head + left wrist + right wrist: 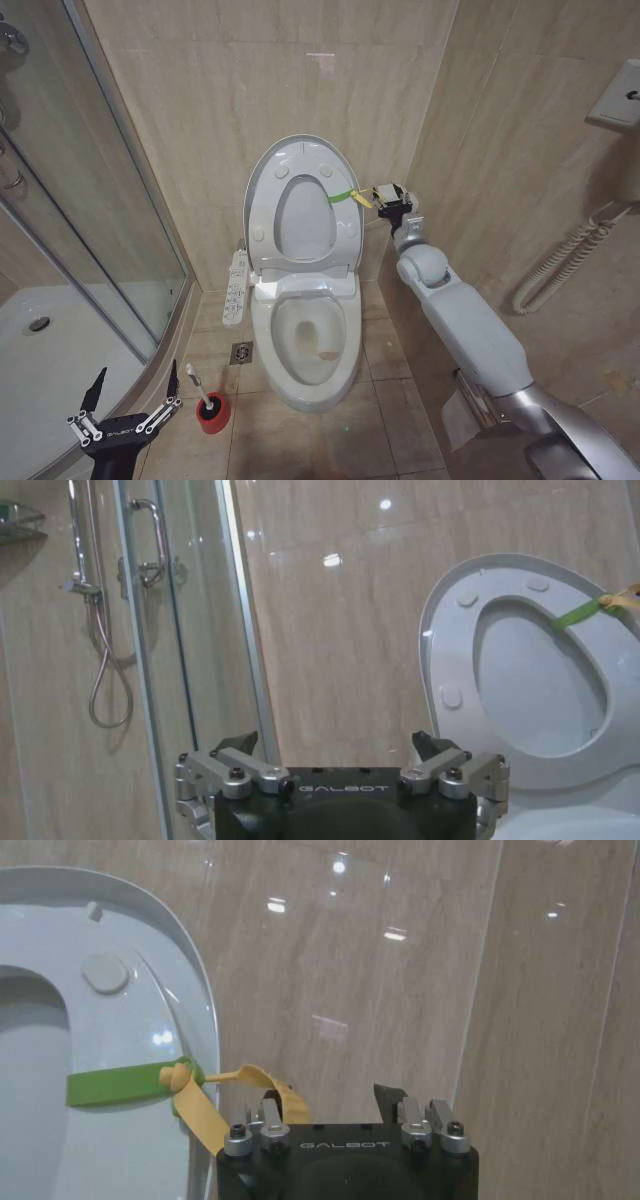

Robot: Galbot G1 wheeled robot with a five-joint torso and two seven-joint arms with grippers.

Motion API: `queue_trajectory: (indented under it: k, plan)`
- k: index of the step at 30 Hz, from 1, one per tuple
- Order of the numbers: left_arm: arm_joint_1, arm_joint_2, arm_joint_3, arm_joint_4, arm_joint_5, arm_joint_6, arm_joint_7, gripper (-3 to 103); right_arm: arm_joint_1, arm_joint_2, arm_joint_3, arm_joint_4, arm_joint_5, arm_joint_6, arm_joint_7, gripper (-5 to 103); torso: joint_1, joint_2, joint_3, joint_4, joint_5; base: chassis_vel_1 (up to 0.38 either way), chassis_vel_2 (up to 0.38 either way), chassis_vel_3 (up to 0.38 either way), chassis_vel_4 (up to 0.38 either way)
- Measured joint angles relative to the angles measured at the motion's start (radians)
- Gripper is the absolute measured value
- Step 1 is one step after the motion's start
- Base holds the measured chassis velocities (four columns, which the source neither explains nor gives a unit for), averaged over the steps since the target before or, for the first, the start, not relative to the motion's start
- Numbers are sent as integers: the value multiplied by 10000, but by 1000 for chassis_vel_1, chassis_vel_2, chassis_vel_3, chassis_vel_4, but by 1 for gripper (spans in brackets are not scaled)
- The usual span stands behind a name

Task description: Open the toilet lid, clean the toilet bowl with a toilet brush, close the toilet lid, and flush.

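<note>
Toilet lid (300, 205) stands upright — right gripper (383, 194) open beside its strap.

The toilet lid (300, 205) is raised upright against the wall. The right gripper (384, 197) is positioned beside its green-yellow band (340, 195). The toilet brush (200, 390) is seated in its red holder (211, 414).

The white oval plastic toilet lid (302, 205) is standing upright against the wall; my white toilet brush (197, 388) is sitting in its red cup beside the stained white ceramic toilet bowl (305, 345).
</note>
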Motion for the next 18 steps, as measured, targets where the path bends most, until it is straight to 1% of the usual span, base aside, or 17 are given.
queue_trajectory:
  k: [6, 13, 14, 18]
  plan:
    - [0, 0, 0, 0, 0, 0, 0, 100, -456, -307, 44, 684, 136, -213, -6, 60, 0, 0, 1, 0, 0, 0, 0, 0, 0]
    - [0, 0, 0, 0, 0, 0, 0, 100, -849, -479, 93, 1248, 208, -351, -28, 60, 0, 0, 1, 1, 0, 0, 0, 0, 0]
    - [0, 0, 0, 0, 0, 0, 0, 100, -903, -502, 105, 1326, 209, -363, -36, 75, 0, 0, 1, 1, -1, 0, 0, 0, 0]
    - [0, 0, 0, 0, 0, 0, 0, 100, -1094, -583, 151, 1583, 226, -394, -75, 75, 0, 0, 1, 1, 0, 0, 0, 0, 0]
